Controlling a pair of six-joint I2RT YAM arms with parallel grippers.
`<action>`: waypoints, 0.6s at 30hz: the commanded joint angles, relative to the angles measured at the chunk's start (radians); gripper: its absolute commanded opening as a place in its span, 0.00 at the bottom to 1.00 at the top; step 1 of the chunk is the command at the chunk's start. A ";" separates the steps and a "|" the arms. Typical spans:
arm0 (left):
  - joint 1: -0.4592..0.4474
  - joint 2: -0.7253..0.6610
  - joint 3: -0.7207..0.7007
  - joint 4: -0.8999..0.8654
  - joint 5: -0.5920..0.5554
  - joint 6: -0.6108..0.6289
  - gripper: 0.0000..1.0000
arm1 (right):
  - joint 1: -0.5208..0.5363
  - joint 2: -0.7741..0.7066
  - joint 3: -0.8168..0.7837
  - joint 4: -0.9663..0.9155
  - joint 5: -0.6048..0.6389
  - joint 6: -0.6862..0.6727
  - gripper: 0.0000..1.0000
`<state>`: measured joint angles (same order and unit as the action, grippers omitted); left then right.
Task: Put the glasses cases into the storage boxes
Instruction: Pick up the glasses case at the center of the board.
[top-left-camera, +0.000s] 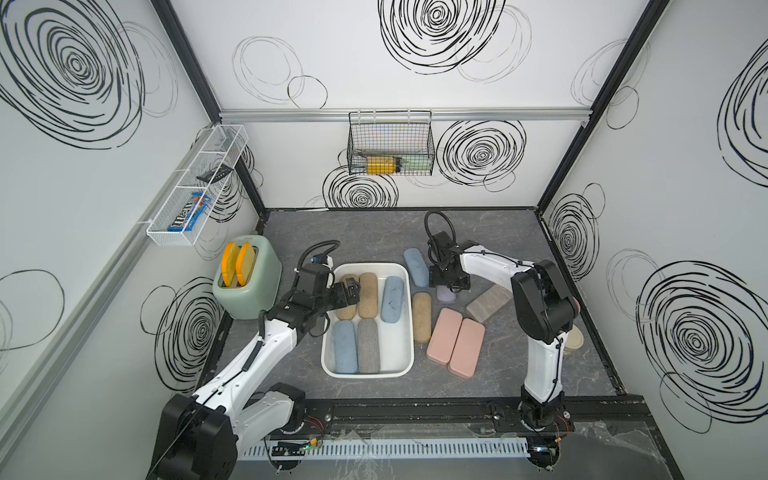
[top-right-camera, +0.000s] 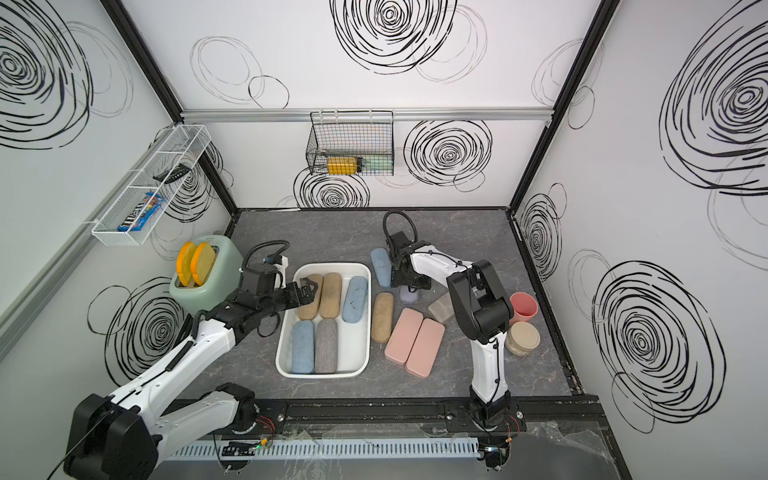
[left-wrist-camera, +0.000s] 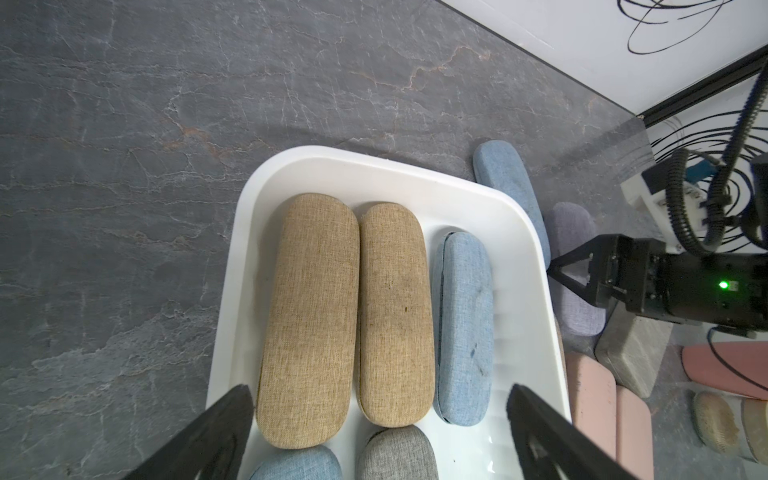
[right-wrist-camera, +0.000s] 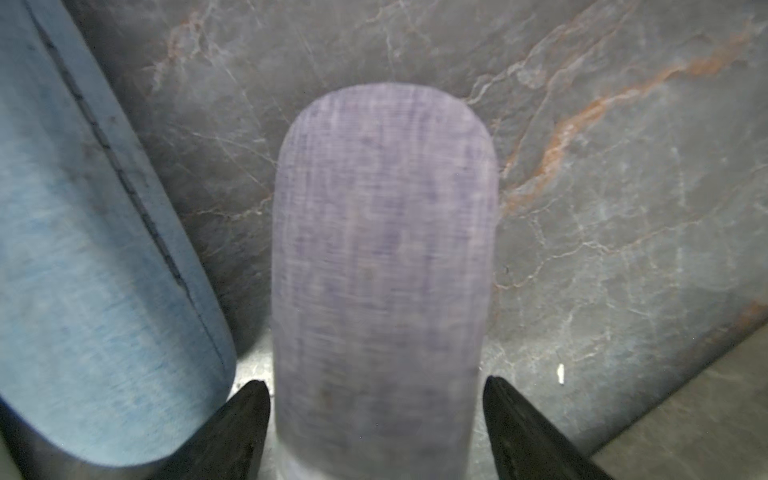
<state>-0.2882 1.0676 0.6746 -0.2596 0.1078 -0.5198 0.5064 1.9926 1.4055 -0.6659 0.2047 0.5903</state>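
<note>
The lilac case (right-wrist-camera: 382, 270) lies on the tabletop (right-wrist-camera: 602, 208) between my right end effector's (right-wrist-camera: 376, 390) open jaws, with my left end effector (left-wrist-camera: 380, 395) open and empty over the box (left-wrist-camera: 374, 160); I reckon a skewed squeeze could pivot it against the blue case (right-wrist-camera: 104, 291).

The storage box (left-wrist-camera: 528, 249) looks like smooth, glossy white plastic. The tan case (left-wrist-camera: 307, 316) and blue case (left-wrist-camera: 463, 324) in it wear coarse woven cloth, matt; the lilac case (right-wrist-camera: 382, 249) shows the same weave. The pink cases (top-left-camera: 444, 336) look smooth and matt. The table (left-wrist-camera: 124, 166) has a matt, stone-veined grey face.
</note>
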 joint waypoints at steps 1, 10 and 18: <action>-0.008 0.003 0.000 0.029 0.001 0.014 0.99 | 0.003 0.013 0.004 0.002 0.030 -0.003 0.86; -0.008 -0.002 0.000 0.029 0.002 0.014 0.99 | 0.002 0.048 0.033 -0.032 0.083 -0.008 0.77; -0.005 0.000 0.002 0.026 0.001 0.014 0.99 | 0.010 -0.019 0.030 -0.054 0.108 0.011 0.61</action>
<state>-0.2882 1.0676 0.6750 -0.2596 0.1078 -0.5194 0.5076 2.0293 1.4185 -0.6724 0.2733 0.5858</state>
